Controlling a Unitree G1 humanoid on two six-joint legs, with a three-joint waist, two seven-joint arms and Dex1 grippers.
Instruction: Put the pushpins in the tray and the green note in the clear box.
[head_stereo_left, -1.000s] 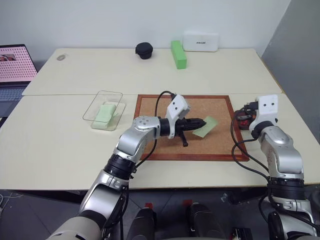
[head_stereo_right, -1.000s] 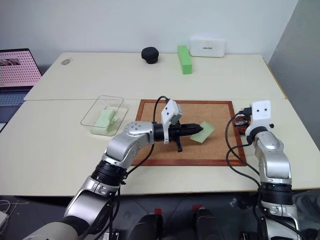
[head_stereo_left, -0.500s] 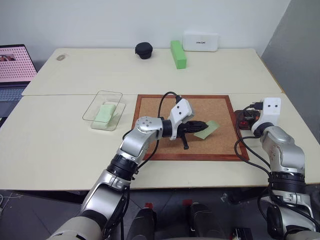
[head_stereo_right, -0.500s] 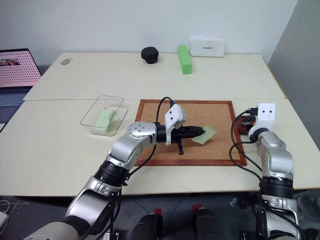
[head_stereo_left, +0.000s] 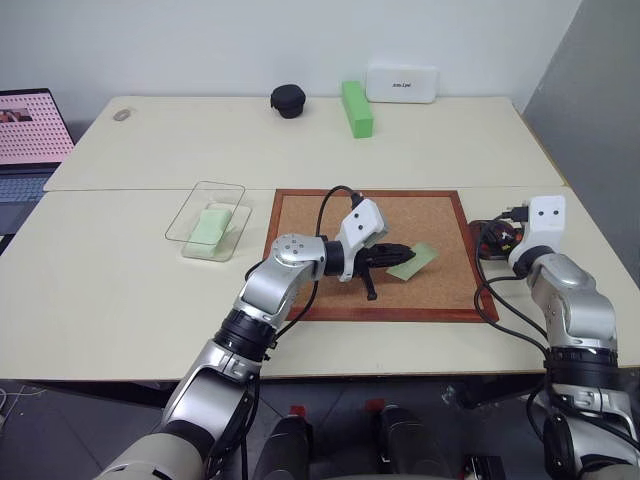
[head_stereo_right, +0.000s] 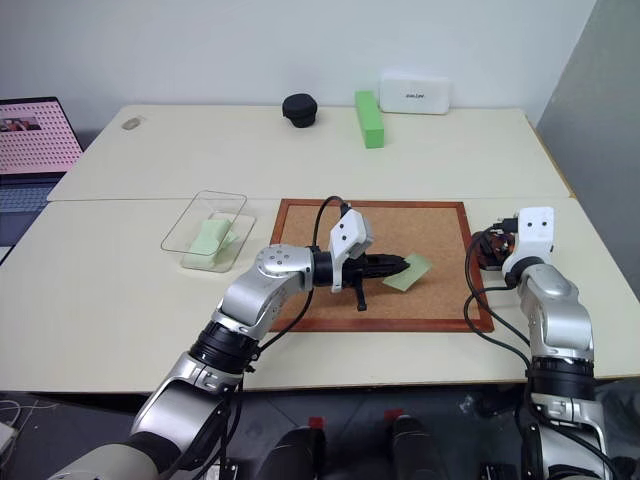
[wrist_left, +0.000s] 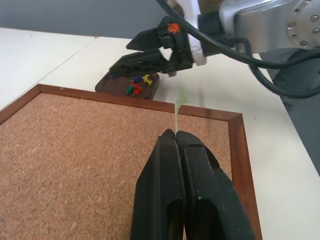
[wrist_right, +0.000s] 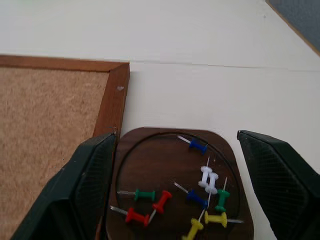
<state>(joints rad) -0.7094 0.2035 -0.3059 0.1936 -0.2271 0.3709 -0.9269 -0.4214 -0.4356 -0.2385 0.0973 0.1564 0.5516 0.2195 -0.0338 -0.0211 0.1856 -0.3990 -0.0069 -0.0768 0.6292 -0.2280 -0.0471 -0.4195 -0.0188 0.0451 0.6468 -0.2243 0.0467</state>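
Dark red-brown tray (wrist_right: 175, 185) holds the pushpins (wrist_right: 172, 200); the clear box (head_stereo_left: 205, 220) holds pale green paper.

Red, green, blue, white and yellow pins lie loose in the tray, which sits on the table just beside the right edge of the cork board (head_stereo_left: 330, 215). Above it the right gripper (wrist_right: 185, 190) hovers with its fingers spread wide, one on each side of the dish, holding nothing. Over the board, the left gripper (head_stereo_left: 400, 249) has its fingers pressed together on one edge of the green note (head_stereo_left: 416, 260), which sticks out past the tips. Well to the left, the clear box rests on the table with a pale green sheet (head_stereo_left: 210, 224) lying inside.
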